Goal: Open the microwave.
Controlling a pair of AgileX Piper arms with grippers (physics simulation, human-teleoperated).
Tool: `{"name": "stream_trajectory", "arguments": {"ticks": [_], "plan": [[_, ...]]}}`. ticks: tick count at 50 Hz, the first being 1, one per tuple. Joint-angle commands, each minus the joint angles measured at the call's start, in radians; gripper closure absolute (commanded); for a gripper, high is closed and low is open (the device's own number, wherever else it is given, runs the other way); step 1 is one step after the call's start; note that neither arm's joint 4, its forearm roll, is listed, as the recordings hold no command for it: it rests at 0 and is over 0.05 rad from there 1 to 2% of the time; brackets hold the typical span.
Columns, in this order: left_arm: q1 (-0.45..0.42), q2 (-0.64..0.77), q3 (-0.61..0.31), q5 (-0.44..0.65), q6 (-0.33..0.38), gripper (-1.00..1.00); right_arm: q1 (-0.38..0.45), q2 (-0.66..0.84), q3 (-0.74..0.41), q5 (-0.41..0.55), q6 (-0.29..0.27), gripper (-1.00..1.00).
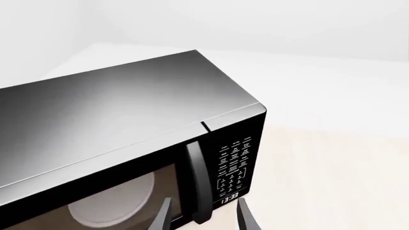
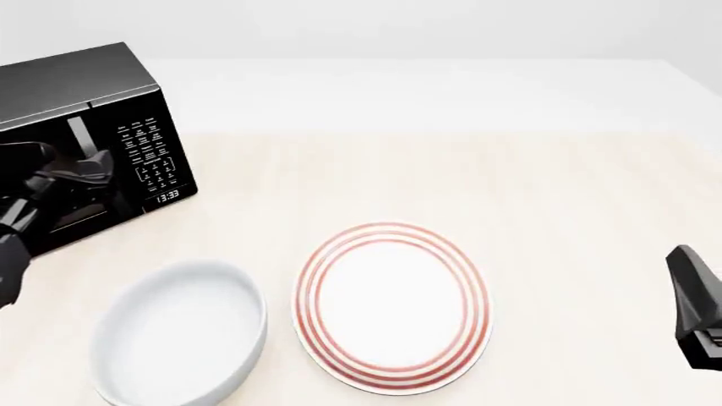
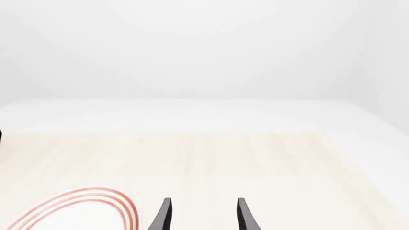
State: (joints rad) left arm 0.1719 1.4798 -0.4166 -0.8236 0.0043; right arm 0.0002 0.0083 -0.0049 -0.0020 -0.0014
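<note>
Microwave (image 2: 84,135): far left of the table (image 2: 542,186), door closed, handle (image 2: 79,135) left of the keypad (image 2: 150,161). Left claw (image 2: 96,165): just before the handle. Bowl (image 2: 181,342): near left, before the microwave. Plate (image 2: 393,306): right of the bowl, just beside it. Right claw (image 2: 691,309): near right edge, well apart from the plate.

plate (image 2: 393,306): white with red rings, flat on the table, near the front, about mid-width | bowl (image 2: 181,331): plain white, to the plate's left, just beside it, upright | table (image 2: 542,186): pale wood top, white far strip
</note>
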Motion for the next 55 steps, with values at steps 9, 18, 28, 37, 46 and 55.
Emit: {"name": "stream_trajectory", "arguments": {"ticks": [9, 18, 28, 37, 46, 55], "plan": [[-0.009, 0.070, -0.036, -0.016, -0.004, -1.00, 0.000, 0.000, 0.000, 0.000, 0.000, -1.00], [-0.011, 0.109, -0.056, -0.020, -0.018, -1.00, 0.000, 0.000, 0.000, 0.000, 0.000, -1.00], [-0.004, 0.146, -0.064, -0.033, -0.018, -1.00, 0.000, 0.000, 0.000, 0.000, 0.000, -1.00], [-0.005, 0.188, -0.085, -0.040, -0.016, -1.00, 0.000, 0.000, 0.000, 0.000, 0.000, -1.00], [-0.011, 0.218, -0.109, -0.036, -0.018, -1.00, 0.000, 0.000, 0.000, 0.000, 0.000, -1.00], [-0.005, 0.243, -0.126, -0.024, -0.028, -1.00, 0.000, 0.000, 0.000, 0.000, 0.000, -1.00]]}}
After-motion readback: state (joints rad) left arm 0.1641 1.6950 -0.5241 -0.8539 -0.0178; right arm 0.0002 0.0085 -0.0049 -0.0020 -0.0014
